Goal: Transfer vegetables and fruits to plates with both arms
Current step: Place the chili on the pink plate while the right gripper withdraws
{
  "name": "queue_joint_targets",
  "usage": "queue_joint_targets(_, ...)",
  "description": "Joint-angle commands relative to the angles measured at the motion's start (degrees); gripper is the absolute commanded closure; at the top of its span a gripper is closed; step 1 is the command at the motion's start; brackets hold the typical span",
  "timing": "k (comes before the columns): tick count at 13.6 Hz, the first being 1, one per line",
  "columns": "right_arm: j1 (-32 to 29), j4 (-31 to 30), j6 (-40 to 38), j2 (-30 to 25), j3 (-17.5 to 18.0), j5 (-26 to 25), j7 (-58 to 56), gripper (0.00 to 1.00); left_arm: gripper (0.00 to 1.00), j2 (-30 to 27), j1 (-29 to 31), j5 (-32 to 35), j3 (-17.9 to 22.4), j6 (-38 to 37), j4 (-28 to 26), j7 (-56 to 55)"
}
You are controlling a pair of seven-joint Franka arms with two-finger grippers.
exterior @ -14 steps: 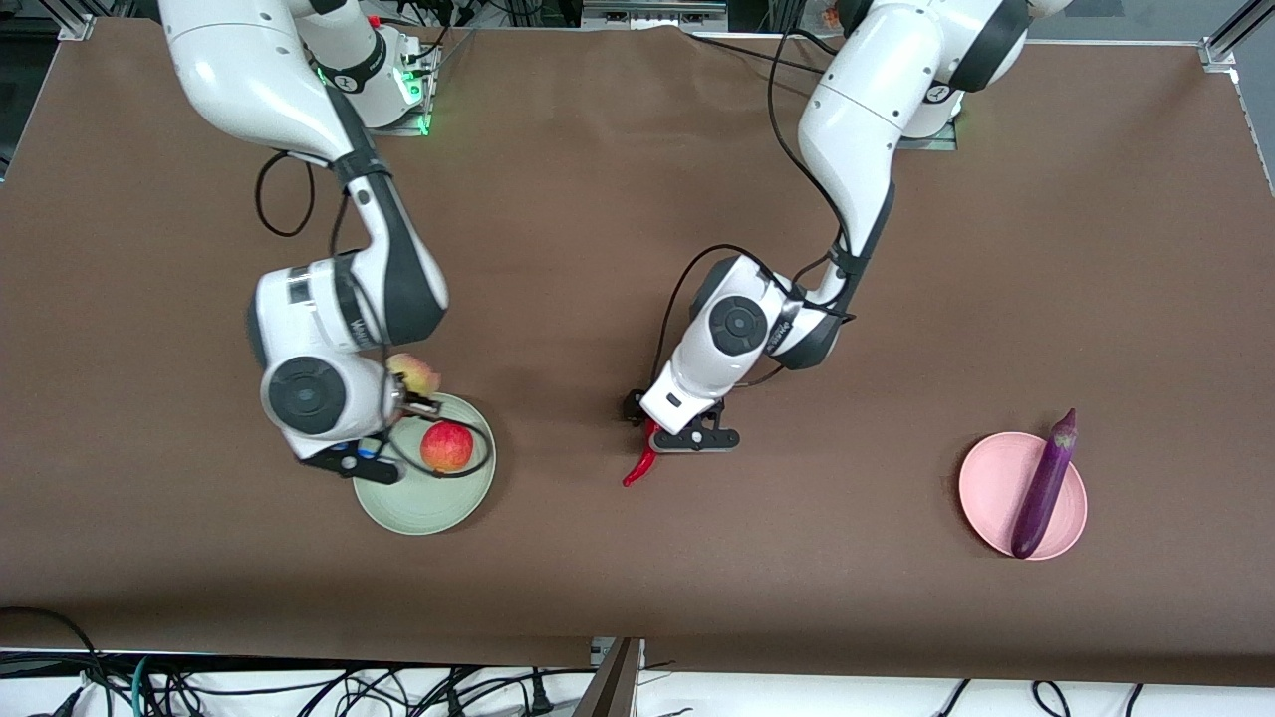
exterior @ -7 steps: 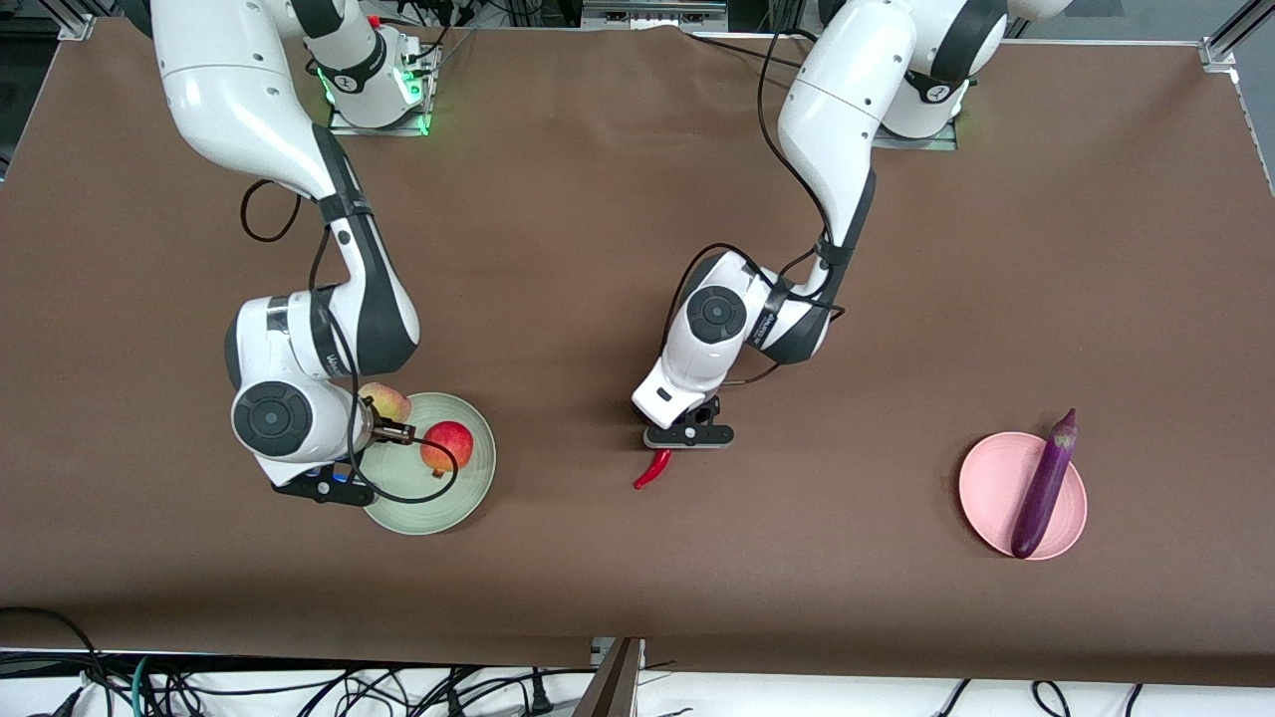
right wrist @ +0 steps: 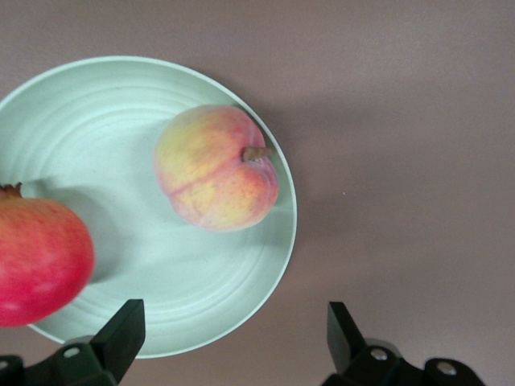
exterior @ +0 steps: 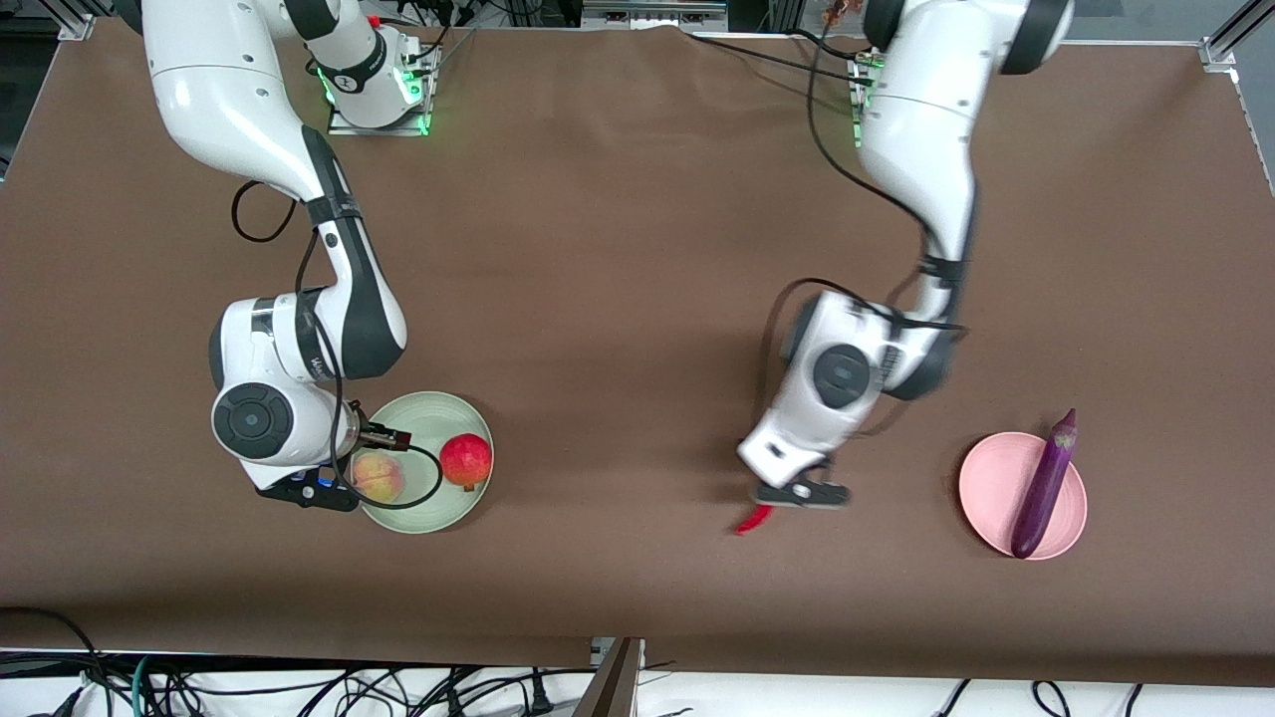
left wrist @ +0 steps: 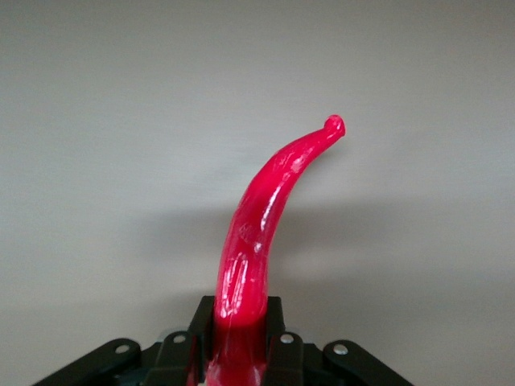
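My left gripper is shut on the red chili pepper, over bare table between the two plates and closer to the pink one. In the left wrist view the chili sticks out from between the shut jaws of the left gripper. My right gripper is open and empty above the rim of the mint green plate. The peach and the pomegranate-like fruit lie on that plate. The right wrist view shows the peach, the red fruit, the plate and the right gripper. The purple eggplant lies across the pink plate.
The brown table carries nothing else. Cables hang below its edge nearest the front camera. The arms' bases stand along the table's edge farthest from that camera.
The right gripper let the peach go onto the mint plate and shifted toward the right arm's end of the table. The left gripper carried the chili toward the pink plate.
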Motion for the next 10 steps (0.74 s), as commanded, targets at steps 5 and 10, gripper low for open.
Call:
queue_joint_targets(5,-0.4,-1.4,-10.7,-12.5,0.5,2.4,0.0,0.00,1.00,-3.1,19.4,-0.2,-1.2,-6.7,-1.9,30.2)
queue_joint_targets(10,-0.5,-15.7,-11.3,-30.0,0.2,2.4,-4.1,0.00,1.00,-2.5,24.9,-1.1,-2.0,-6.2,-2.9,32.4)
